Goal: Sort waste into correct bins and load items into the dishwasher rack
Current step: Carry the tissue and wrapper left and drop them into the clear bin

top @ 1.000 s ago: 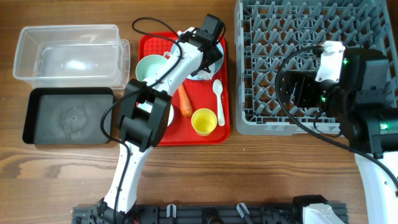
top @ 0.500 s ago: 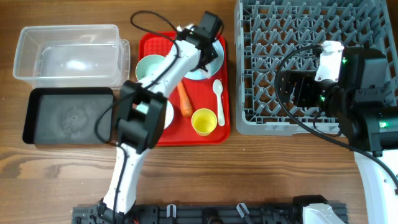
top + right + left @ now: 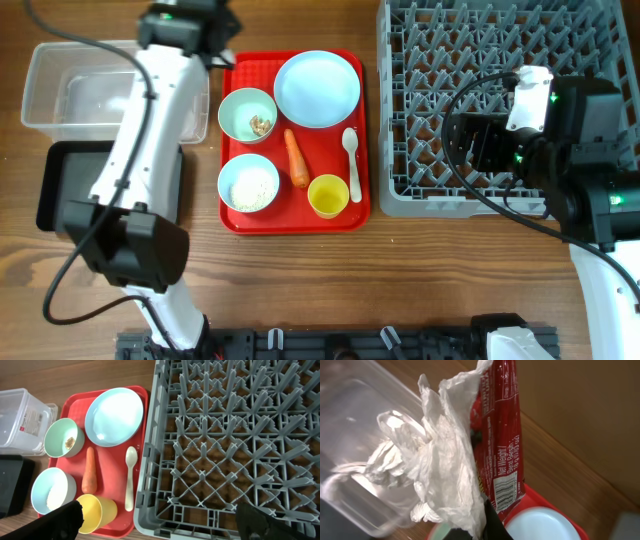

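Note:
My left gripper (image 3: 484, 527) is shut on the red snack wrapper (image 3: 501, 435) and the crumpled white tissue (image 3: 440, 460). Both hang over the right edge of the clear tub (image 3: 350, 420). Overhead, the left gripper (image 3: 205, 30) sits at the tub's (image 3: 100, 85) far right corner. The red tray (image 3: 365, 150) holds the bare blue plate (image 3: 317, 89), a bowl with brown scraps (image 3: 247, 113), a bowl of rice (image 3: 248, 184), the carrot (image 3: 296, 158), the white spoon (image 3: 351, 160) and the yellow cup (image 3: 327, 195). My right gripper (image 3: 162, 527) is open and empty above the dishwasher rack (image 3: 235, 435).
The black tray (image 3: 70, 185) lies in front of the clear tub, with the left arm crossing above it. The grey rack (image 3: 500, 100) stands against the red tray's right side. Bare wooden table runs along the front.
My left gripper shut on the wrapper and tissue at the plate, then swung left and back to the clear tub. The plate now shows bare. The right arm has stayed still.

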You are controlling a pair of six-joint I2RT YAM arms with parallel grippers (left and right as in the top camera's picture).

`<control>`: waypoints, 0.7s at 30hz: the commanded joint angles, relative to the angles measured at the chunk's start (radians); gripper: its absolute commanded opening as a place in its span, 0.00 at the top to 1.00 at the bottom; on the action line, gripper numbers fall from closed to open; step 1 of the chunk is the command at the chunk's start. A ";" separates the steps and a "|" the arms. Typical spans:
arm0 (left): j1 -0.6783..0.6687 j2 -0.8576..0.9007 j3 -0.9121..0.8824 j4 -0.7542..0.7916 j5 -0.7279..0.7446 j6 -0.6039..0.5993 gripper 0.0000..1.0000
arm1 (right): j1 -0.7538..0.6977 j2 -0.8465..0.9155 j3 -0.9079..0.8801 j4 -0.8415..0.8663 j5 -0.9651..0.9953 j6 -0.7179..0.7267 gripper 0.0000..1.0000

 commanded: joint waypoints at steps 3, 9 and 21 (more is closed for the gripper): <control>0.209 0.046 0.000 -0.042 -0.040 0.046 0.96 | -0.002 0.005 0.023 0.002 -0.002 -0.017 0.00; 0.347 0.174 -0.001 -0.050 0.043 0.046 0.92 | -0.002 0.005 0.023 0.002 -0.009 0.009 0.00; 0.348 0.118 0.011 -0.133 0.278 0.184 0.02 | -0.002 0.026 0.023 0.018 -0.008 0.005 0.00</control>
